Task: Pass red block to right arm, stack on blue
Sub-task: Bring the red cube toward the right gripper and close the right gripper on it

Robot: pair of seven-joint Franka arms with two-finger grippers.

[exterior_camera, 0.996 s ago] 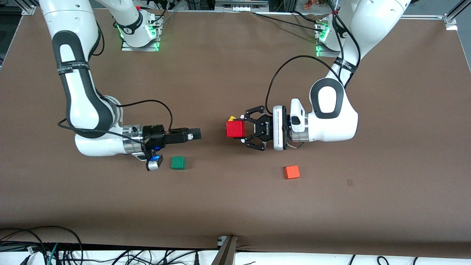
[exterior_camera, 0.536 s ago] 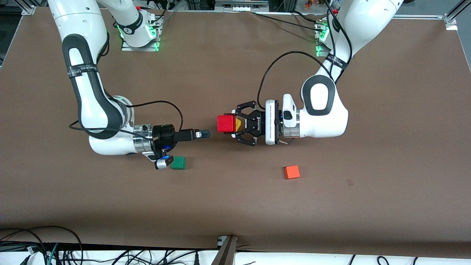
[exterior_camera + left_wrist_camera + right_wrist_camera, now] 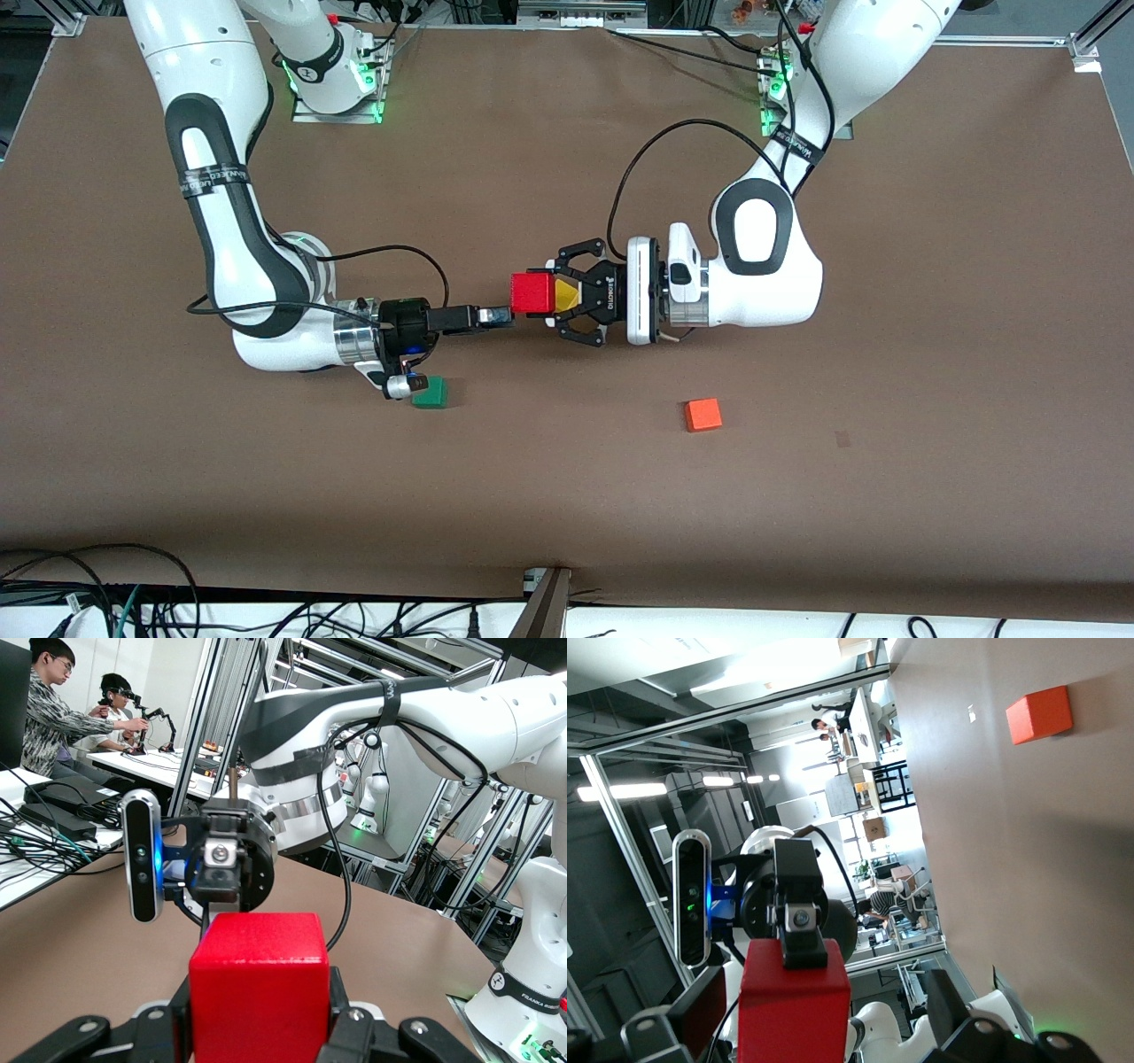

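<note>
Red block (image 3: 532, 293) held above mid-worktop (image 3: 567, 496) in left claw (image 3: 542, 297); right claw (image 3: 500, 316) met just beside it. Green cube (image 3: 431, 392) set toward right arm's end, orange cube (image 3: 702, 414) toward left arm's, well apart.

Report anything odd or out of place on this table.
Nothing stands out. The left gripper holds the red block level in the air, facing the open right gripper. The green and orange cubes sit flat, intact.
</note>
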